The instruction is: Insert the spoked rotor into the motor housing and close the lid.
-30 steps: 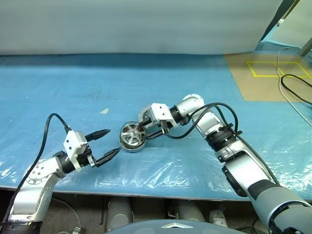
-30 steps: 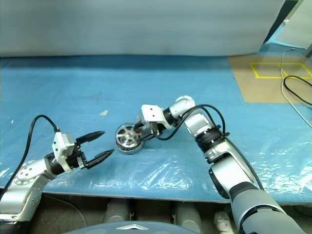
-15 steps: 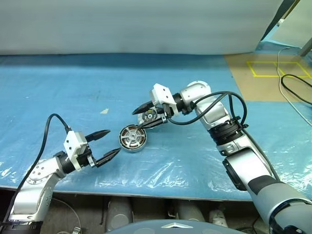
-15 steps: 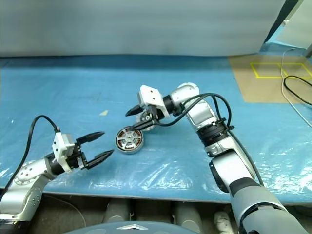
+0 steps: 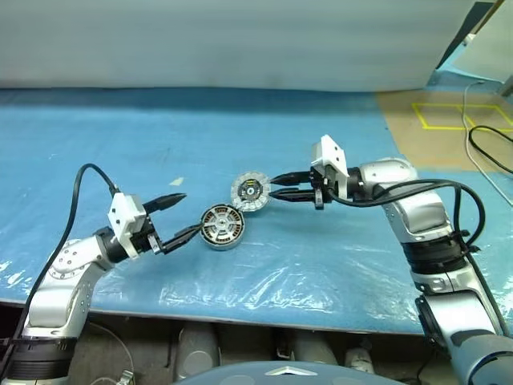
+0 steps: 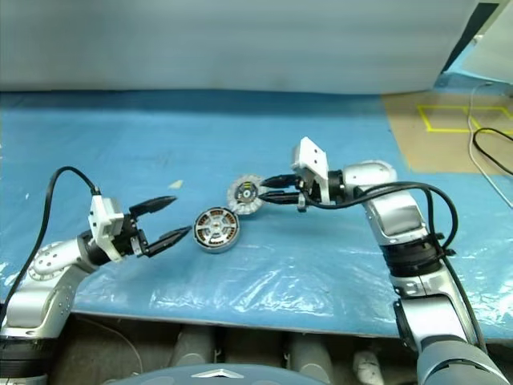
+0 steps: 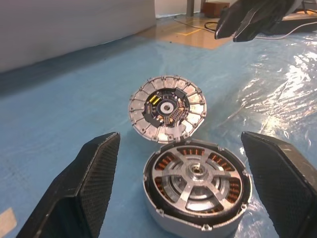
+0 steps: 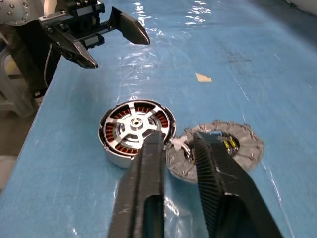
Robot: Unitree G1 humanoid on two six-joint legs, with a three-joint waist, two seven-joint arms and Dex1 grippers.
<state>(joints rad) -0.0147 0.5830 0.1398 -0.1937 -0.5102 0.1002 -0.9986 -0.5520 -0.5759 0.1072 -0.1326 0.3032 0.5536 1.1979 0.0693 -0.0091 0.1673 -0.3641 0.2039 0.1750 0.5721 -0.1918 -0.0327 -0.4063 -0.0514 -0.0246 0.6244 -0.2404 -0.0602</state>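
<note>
Our right gripper [image 5: 274, 185] hangs nearly closed and empty, tips just beside the motor housing [image 5: 249, 192], which leans on the spoked rotor [image 5: 221, 227]. Our left gripper [image 5: 186, 215] is spread wide, empty, the rotor just ahead.

motor housing [image 8: 220, 148] partly hidden behind right tool [image 8: 178, 148]

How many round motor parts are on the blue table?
2. The spoked rotor lies flat near the left claw. The motor housing sits just behind it, leaning on it, near the right claw.
</note>
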